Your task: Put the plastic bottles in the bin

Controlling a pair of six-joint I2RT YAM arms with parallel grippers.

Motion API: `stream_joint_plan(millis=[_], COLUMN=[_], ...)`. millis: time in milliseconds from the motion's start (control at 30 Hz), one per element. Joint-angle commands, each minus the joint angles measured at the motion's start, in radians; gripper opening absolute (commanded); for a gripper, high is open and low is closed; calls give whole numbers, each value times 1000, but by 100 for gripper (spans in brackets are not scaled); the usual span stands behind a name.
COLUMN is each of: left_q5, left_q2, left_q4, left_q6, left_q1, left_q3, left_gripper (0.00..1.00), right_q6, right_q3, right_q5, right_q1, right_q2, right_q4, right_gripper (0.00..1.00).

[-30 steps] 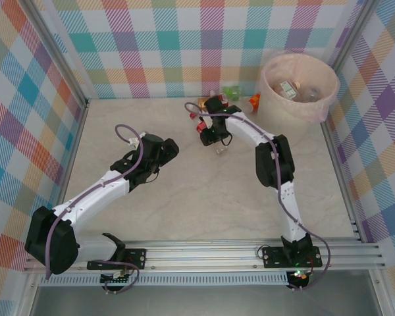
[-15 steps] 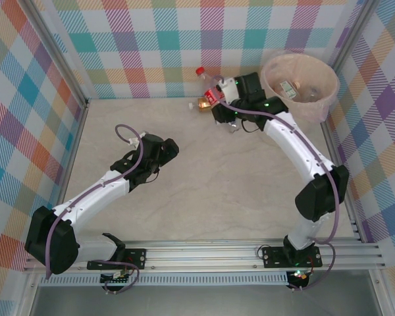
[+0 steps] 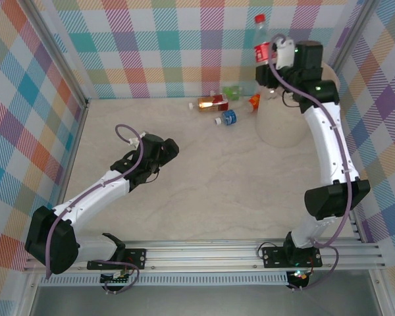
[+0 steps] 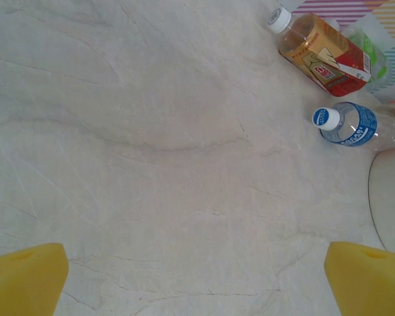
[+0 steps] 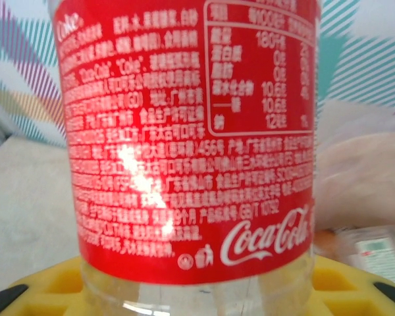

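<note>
My right gripper (image 3: pixel 274 55) is shut on a clear plastic bottle with a red cap and red label (image 3: pixel 261 47), held upright high over the near-left side of the cream-pink bin (image 3: pixel 276 126). In the right wrist view the red label (image 5: pixel 191 131) is close up between the yellow fingers (image 5: pixel 49 284). Several more bottles lie left of the bin: an amber one (image 3: pixel 209 103), a green one (image 3: pixel 232 92), a blue-labelled one (image 3: pixel 229 117) and an orange-capped one (image 3: pixel 253 102). My left gripper (image 3: pixel 168 149) hangs open over bare table, well short of them.
Checked walls close the table at the back and sides. From the left wrist I see the amber bottle (image 4: pixel 319 56), the blue-labelled bottle (image 4: pixel 349 123) and the bin wall (image 4: pixel 390 197) ahead to the right. A bottle lies inside the bin (image 5: pixel 375 250).
The right gripper has lifted the red-labelled bottle off the table and carried it up and to the right, over the bin. The left arm has not moved.
</note>
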Motion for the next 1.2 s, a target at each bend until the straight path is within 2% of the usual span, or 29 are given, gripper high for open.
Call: stream_joint_plan(millis=[0, 167, 433, 567, 733, 967, 1067, 1167], left_q5=[-24, -32, -38, -40, -46, -37, -38, -41], left_q2=[-7, -4, -4, -9, -18, -6, -4, -5], left_q4=[-20, -25, -31, -34, -38, -30, -34, -34], left_q6=[3, 12, 14, 13, 10, 9, 9, 9], left_q1=[14, 14, 14, 14, 14, 14, 14, 15], left_q3=[22, 34, 35, 33, 28, 31, 29, 28], left_gripper=[100, 100, 100, 100, 100, 100, 100, 100], right_q6=[25, 3, 0, -2, 17, 92, 149, 175], right_q3=[82, 153, 268, 302, 324, 264, 287, 312], right_q5=[-13, -24, 17, 69, 220, 303, 392, 426], right_q1=[-60, -164, -257, -270, -275, -280, -281, -281], right_q2=[49, 117, 242, 289, 326, 334, 339, 339], right_q4=[-26, -33, -62, -77, -131, -162, -193, -216], right_gripper=[48, 48, 49, 51, 52, 72, 78, 81])
